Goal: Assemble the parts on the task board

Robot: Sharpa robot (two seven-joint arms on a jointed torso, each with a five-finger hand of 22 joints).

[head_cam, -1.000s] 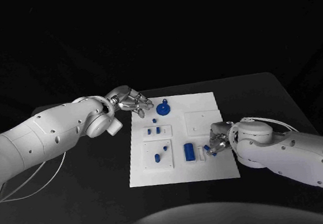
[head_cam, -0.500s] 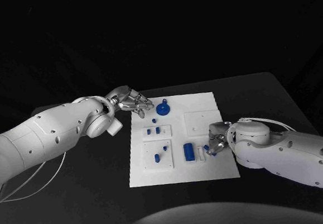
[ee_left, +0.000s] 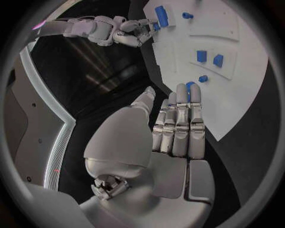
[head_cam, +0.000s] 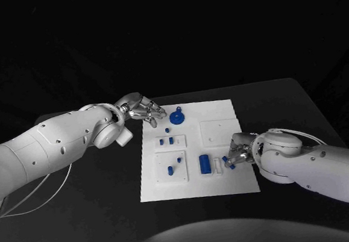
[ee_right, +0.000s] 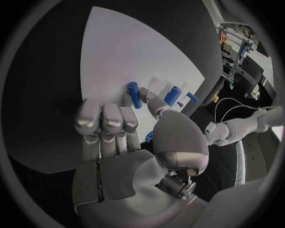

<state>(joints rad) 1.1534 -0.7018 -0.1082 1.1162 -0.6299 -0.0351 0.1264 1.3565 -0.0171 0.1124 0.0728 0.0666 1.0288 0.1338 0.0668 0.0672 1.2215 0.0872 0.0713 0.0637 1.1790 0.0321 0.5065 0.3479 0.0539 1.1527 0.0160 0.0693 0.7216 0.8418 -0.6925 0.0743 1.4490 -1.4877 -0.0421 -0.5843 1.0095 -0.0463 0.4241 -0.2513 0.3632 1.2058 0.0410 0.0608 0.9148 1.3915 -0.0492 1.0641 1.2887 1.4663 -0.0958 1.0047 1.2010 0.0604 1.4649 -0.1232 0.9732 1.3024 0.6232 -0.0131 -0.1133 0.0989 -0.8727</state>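
The white task board (head_cam: 218,118) lies mid-table with several blue parts on it: a round knobbed piece (head_cam: 177,119), small pegs (head_cam: 166,140) and a larger cylinder (head_cam: 204,163). My right hand (head_cam: 236,151) is at the board's right edge, beside the cylinder. In the right wrist view it pinches a small blue peg (ee_right: 135,94) between thumb and a fingertip, just over the board (ee_right: 130,47). My left hand (head_cam: 141,110) hovers at the board's far left corner. Its fingers (ee_left: 180,121) lie straight side by side and hold nothing.
The black table (head_cam: 96,187) surrounds the board, with bare room on the left and at the back. A white cable (head_cam: 28,199) trails from my left arm. More blue pieces (ee_left: 209,58) sit in raised white blocks on the board.
My right hand has stayed in place at the board's edge, still with the peg. The left hand has not moved.
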